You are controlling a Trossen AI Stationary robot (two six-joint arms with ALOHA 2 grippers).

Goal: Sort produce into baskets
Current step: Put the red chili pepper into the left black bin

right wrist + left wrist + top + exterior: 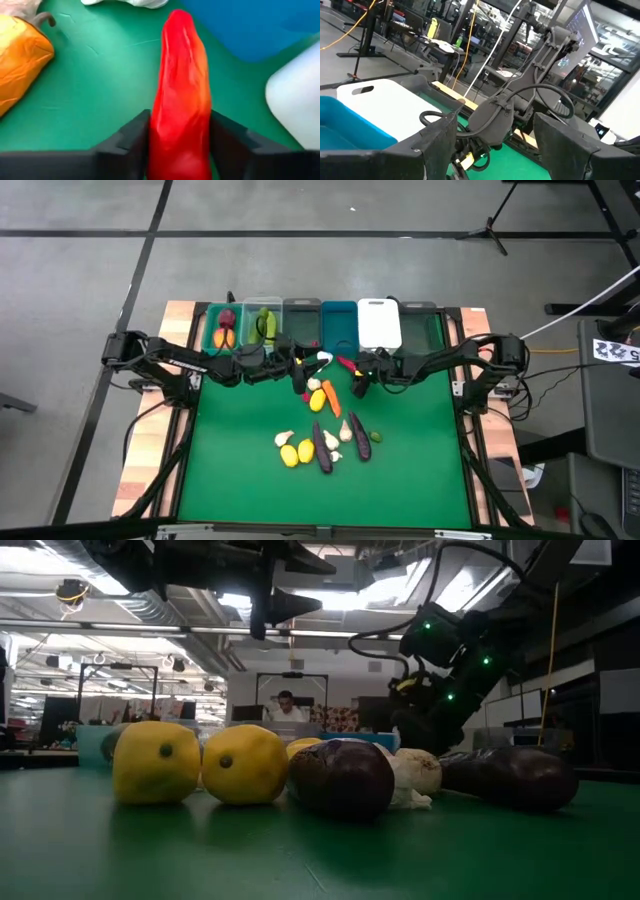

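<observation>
My right gripper is just in front of the blue bin, shut on a red pepper. My left gripper is open and empty in front of the grey bin, facing the right arm. The six bins stand in a row along the mat's far edge. The teal-green one holds a beet and an orange piece, and the clear one holds cucumbers. The remaining lemons, eggplants, garlic and a carrot lie on the mat. My right gripper pinches the red pepper's thick end between its two fingers, which lie along the pepper's two sides. The pointed end sticks out ahead of the fingers, over the green mat. I cannot tell whether it touches the mat.
The white bin and dark green bin stand to the right of the blue one. In the low view, lemons and two eggplants lie mid-mat. An orange piece lies beside the pepper.
</observation>
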